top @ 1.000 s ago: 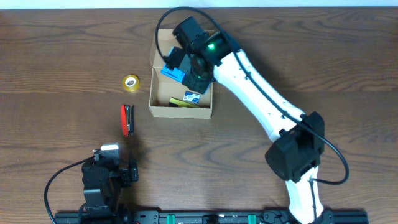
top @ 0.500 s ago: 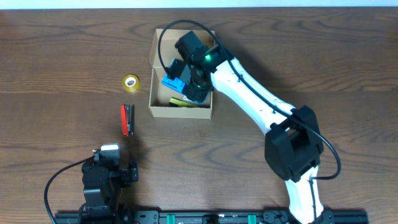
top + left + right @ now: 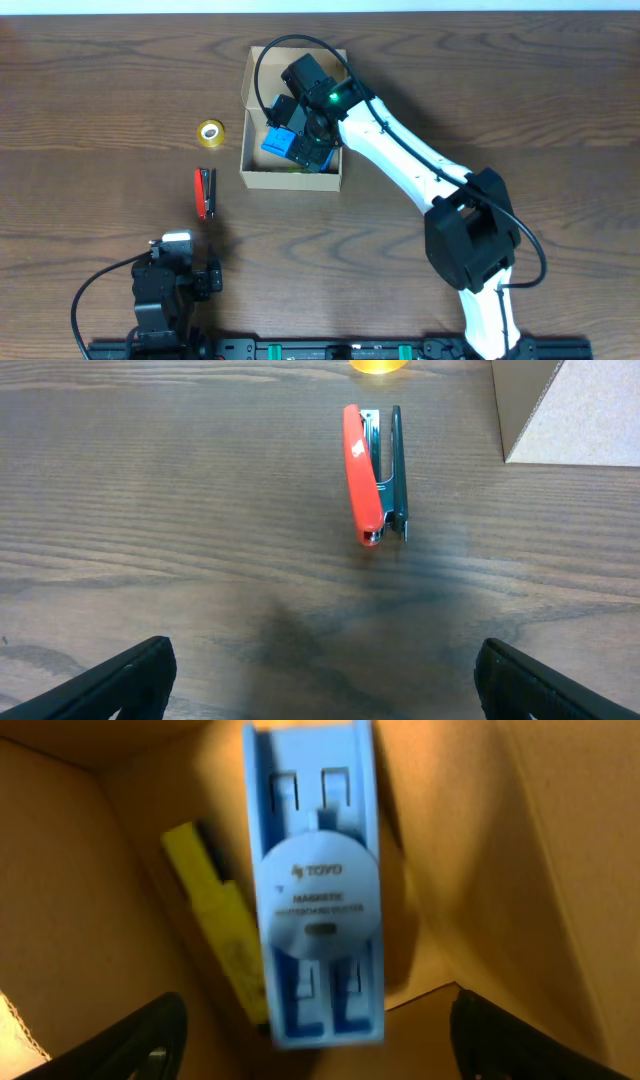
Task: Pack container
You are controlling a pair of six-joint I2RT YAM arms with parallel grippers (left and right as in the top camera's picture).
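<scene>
Tan cardboard forms the container (image 3: 290,181), which sits open on the dark wooden table (image 3: 100,80), toward the far middle, with the right arm reaching down into it. From overhead, a blue item (image 3: 283,143) shows inside the box, partly under the arm, while a yellow tape roll (image 3: 210,132) and a red stapler (image 3: 204,192) lie on the table to the box's left. The right wrist camera adds what the overhead hides: the blue piece is a slotted plastic holder with a round label reading "TOYO MAGNETIC", and a yellow item (image 3: 225,935) lies just beside it on the box floor. The right gripper (image 3: 325,1045) has its jaws spread wide, and neither finger (image 3: 135,1040) touches the holder. The left wrist view shows the stapler, the roll's edge and a corner of the box; the left gripper (image 3: 320,680) stands wide open over bare wood, holding nothing.
</scene>
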